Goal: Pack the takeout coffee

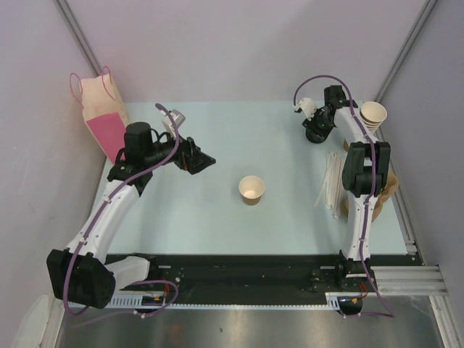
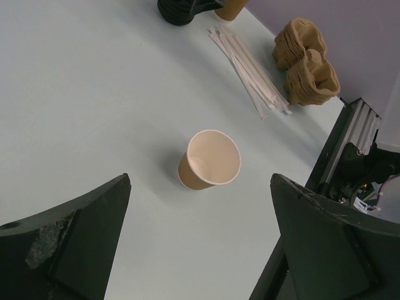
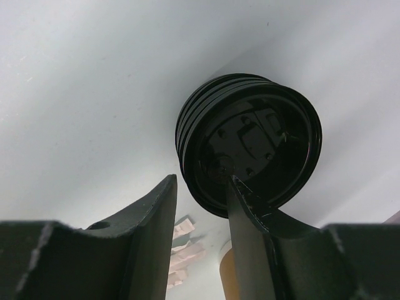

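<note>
No lidded coffee cup is in view. A lidless tan paper cup (image 1: pixel 251 190) stands upright mid-table; it also shows in the left wrist view (image 2: pixel 209 159). My left gripper (image 1: pixel 200 162) is wide open and empty, left of that cup and pointing at it (image 2: pixel 200 180). My right gripper (image 1: pixel 319 122) is at a stack of black plastic lids (image 1: pixel 315 135) at the back right. In the right wrist view (image 3: pixel 201 178) its jaws stand a little apart and straddle the rim of the lid stack (image 3: pixel 262 137), one finger (image 3: pixel 240 206) inside the top lid.
A stack of lidless tan cups (image 1: pixel 374 114) stands at the far right edge. Brown pulp carriers (image 2: pixel 306 69) and white stirrers (image 1: pixel 333 185) lie along the right side. A pink and tan paper bag (image 1: pixel 101 116) stands at the back left.
</note>
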Available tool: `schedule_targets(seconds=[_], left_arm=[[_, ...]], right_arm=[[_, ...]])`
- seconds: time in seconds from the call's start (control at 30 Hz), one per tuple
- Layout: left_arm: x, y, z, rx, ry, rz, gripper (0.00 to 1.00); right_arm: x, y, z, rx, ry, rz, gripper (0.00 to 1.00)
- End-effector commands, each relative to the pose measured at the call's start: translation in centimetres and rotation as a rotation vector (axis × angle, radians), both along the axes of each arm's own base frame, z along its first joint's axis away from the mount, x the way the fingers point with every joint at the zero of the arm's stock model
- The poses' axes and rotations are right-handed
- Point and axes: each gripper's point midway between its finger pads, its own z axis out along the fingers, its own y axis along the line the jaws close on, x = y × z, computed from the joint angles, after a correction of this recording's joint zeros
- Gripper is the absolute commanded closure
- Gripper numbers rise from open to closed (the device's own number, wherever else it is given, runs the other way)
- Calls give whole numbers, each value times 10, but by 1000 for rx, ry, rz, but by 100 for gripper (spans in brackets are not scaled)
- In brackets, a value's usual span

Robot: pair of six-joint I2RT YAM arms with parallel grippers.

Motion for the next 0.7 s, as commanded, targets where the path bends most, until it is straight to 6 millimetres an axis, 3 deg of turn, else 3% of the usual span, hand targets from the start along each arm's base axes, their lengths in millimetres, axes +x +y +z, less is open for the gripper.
schedule_targets(seconds=[0.0,0.67], left_arm=[[2,-1,3,-15,-19,-9,0],[3,-1,1,-11,-17,-10,0]], right_arm=[[16,-2,16,-3,-64,7,58],[18,-5,6,-13,-54,10,62]])
